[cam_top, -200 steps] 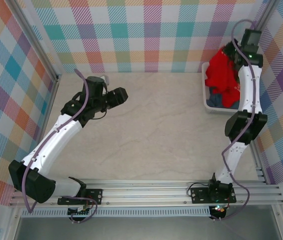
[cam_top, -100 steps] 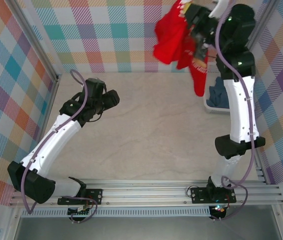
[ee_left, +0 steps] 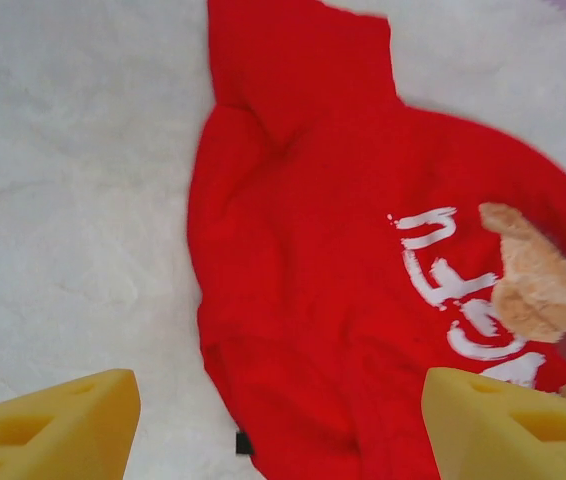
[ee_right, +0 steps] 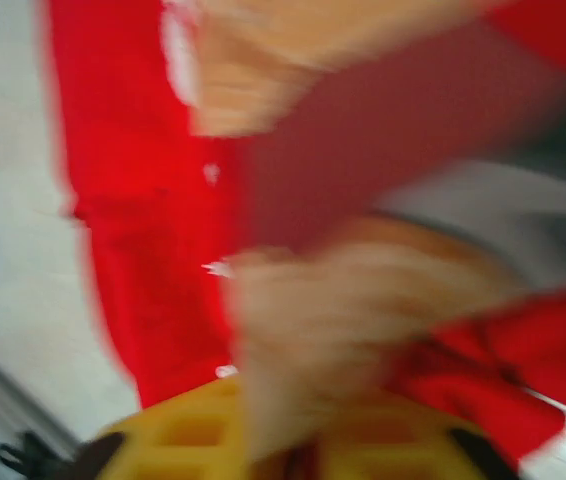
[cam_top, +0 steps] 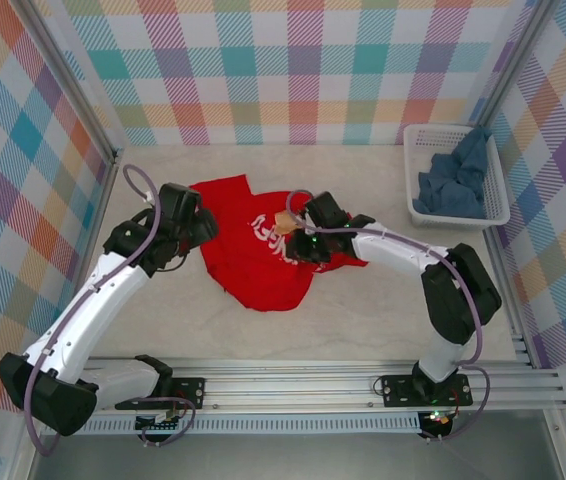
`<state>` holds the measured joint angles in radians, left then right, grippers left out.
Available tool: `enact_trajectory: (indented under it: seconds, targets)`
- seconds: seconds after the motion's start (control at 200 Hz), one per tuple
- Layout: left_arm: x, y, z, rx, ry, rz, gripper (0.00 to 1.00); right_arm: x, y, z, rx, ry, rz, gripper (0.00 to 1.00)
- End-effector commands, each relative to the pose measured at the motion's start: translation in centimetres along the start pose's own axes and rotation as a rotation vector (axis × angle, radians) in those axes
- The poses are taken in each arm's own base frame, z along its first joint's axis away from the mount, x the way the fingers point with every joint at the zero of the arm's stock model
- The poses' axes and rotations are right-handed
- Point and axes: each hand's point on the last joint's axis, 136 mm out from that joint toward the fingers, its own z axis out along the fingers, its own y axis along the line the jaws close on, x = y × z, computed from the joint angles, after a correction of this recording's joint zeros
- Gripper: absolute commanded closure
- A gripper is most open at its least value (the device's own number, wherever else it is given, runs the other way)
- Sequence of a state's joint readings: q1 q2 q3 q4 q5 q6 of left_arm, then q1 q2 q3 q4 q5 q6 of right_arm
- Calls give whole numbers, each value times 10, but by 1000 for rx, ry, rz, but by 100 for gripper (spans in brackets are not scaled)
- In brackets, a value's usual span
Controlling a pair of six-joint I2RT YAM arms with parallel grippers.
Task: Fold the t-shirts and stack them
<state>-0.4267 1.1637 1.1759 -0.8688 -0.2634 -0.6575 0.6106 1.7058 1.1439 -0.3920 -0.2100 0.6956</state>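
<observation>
On the worktop [cam_top: 363, 310] I am watching the red shirt [cam_top: 253, 265] lying rumpled, the blue shirt [cam_top: 458, 180] sitting in the basket [cam_top: 418, 135]. Over its left edge my left claw [ee_left: 278, 400] is hovering spread wide. Over the print [ee_left: 463, 290] my right claw [cam_top: 298, 238] is hovering, and I cannot tell its grip. Any cloth snagging there risks dragging the shirt askew.

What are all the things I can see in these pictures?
red t-shirt: one, bright red with a teddy bear print and white letters, lying crumpled on the middle of the table
blue-grey t-shirt: one, dusty blue, bunched up in the basket
basket: one, white plastic lattice, far right corner of the table
table: one, pale beige
walls: checked in pastel colours, around the table
robot arms: two, white and black, left arm and right arm
left gripper: yellow fingers, open, over the red t-shirt
right gripper: at the bear print, its grip unclear
</observation>
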Motion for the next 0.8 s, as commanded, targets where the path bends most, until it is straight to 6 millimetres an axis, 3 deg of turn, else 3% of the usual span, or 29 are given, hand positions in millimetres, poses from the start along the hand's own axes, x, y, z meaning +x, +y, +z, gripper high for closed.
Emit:
enact_trajectory:
  seconds: [0.0,0.105,0.225,0.345,0.425,0.59,0.655,0.72,0.8]
  targets:
    - [29,8,20,4,139,-78,27,-25,-7,-47,38,-116,15,58]
    - [50,-7,40,69,265,-115,29,-17,-40,-70,143,-150,49,42]
    - [89,-25,55,127,424,-142,34,4,-81,-86,250,-146,131,39]
    - [136,-36,55,144,516,-80,33,17,-116,-92,307,-135,212,39]
    - [162,-46,57,167,565,-73,32,16,-126,-89,304,-126,232,39]
    - [201,-97,48,276,636,116,30,-1,-133,-72,304,-87,236,41]
    - [210,-89,49,190,637,257,30,-6,-134,-65,303,-74,233,43]
    - [205,-72,53,109,601,347,28,-7,-135,-57,301,-58,238,43]
    - [201,-82,47,200,566,439,23,-10,-138,-49,301,-48,255,43]
